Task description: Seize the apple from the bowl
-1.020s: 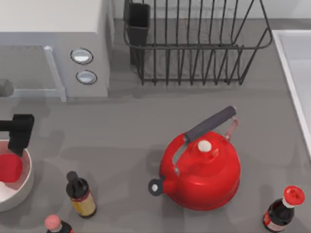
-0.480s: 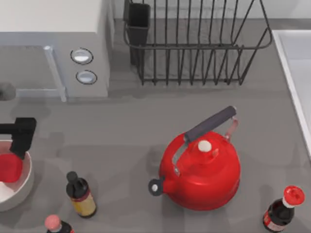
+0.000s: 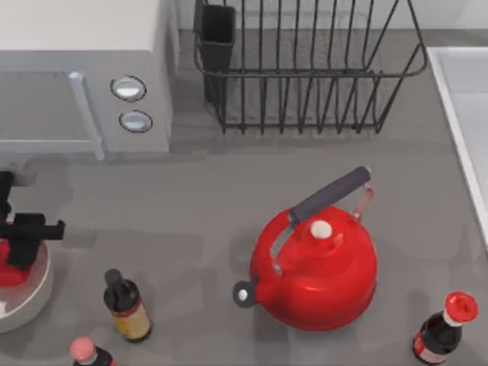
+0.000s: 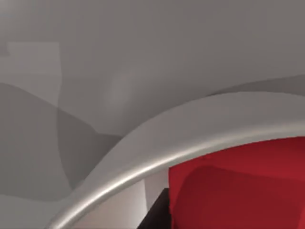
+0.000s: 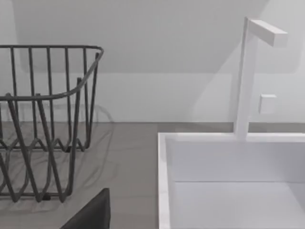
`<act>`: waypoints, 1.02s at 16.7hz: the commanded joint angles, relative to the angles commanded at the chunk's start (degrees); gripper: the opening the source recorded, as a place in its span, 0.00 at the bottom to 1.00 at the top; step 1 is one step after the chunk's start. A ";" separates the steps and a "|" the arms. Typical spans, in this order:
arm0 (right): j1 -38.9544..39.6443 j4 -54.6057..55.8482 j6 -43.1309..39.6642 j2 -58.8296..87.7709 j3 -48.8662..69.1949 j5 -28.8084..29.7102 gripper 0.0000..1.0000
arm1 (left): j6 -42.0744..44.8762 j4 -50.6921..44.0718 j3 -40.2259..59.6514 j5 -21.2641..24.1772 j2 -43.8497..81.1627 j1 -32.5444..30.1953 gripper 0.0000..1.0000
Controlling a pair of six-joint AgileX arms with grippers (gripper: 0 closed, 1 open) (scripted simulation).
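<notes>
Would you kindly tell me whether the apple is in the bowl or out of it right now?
In. The apple sits inside the bowl rim in the top view, with the left gripper over it.

Left gripper point(image 3: 17, 245) down inside the bowl point(image 3: 36, 293), dark fingers point(image 3: 29, 229) set close about the apple point(image 3: 9, 271), wrist above the bowl's rim.

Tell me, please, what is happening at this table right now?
The left gripper is down at the round white bowl on the table's left edge, sitting over the small glossy red apple that lies inside it. The left wrist view shows the apple close up, just inside the bowl's thick rim. The apple is not yet lifted clear of the bowl.
</notes>
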 joint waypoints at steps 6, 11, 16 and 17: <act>0.00 0.00 0.00 0.00 0.00 0.00 1.00 | 0.04 1.88 -1.33 0.00 1.27 0.04 1.00; 0.00 0.00 0.00 0.00 0.00 0.00 1.00 | 0.04 1.88 -1.33 0.00 1.27 0.04 0.62; 0.00 0.00 0.00 0.00 0.00 0.00 1.00 | 0.04 1.88 -1.33 0.00 1.27 0.04 0.25; 0.00 0.00 0.00 0.00 0.00 0.00 1.00 | 0.04 1.88 -1.33 0.00 1.27 0.04 0.17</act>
